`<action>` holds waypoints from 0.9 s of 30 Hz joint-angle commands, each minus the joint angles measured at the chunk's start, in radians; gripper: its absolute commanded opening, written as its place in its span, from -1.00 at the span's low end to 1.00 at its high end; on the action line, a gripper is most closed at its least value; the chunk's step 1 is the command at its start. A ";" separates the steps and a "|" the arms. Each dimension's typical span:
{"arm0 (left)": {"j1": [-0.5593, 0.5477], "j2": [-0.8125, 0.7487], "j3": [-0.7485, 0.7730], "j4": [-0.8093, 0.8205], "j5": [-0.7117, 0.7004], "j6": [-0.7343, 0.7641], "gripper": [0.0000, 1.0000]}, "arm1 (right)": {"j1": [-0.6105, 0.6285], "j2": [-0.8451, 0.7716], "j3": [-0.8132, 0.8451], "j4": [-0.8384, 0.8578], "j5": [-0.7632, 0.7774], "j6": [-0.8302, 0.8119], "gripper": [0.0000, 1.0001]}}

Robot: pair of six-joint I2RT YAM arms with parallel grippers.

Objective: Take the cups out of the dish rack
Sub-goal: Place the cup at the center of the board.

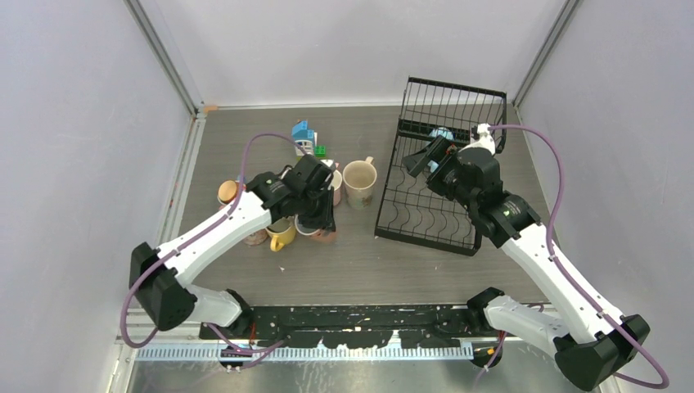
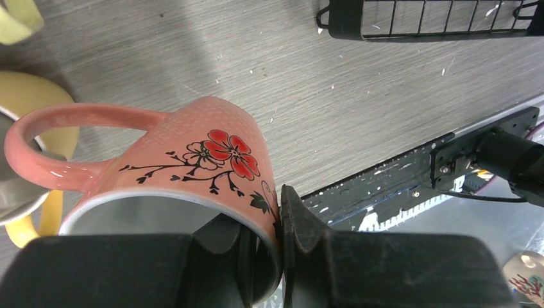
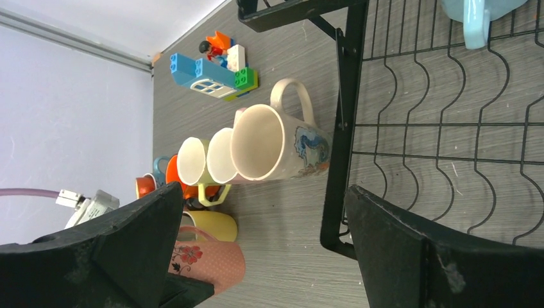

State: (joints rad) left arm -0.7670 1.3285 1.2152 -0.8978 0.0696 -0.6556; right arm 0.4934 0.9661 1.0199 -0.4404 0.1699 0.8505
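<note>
Over the grey counter (image 1: 368,266), the light blue cup (image 1: 442,133) sits in the dish rack (image 1: 425,223) just ahead of my wide-open right gripper (image 1: 431,161), the nearer one, while my left gripper (image 2: 266,231) is clamped on the rim of the pink cup (image 2: 192,154).

Diffuse, even overhead light. The bench (image 1: 360,262) and pale walls (image 1: 74,123) read bright; shadows on the bench are soft and short. Small glints mark the handle of the pink cup (image 2: 192,160). Wrist views blur only in the dark near foreground.
</note>
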 commanded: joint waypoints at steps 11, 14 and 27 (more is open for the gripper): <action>-0.028 0.189 0.137 -0.015 -0.155 0.028 -1.00 | -0.003 -0.041 -0.010 0.001 0.042 -0.048 1.00; -0.035 0.230 0.143 -0.016 -0.186 0.012 -1.00 | -0.003 -0.042 -0.012 -0.001 0.043 -0.052 1.00; -0.037 0.334 0.148 -0.005 -0.245 0.032 -1.00 | -0.003 -0.060 -0.032 -0.002 0.040 -0.058 1.00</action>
State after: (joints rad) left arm -0.7990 1.6562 1.3090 -0.9176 -0.1280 -0.6456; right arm 0.4934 0.9325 0.9867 -0.4526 0.1936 0.8093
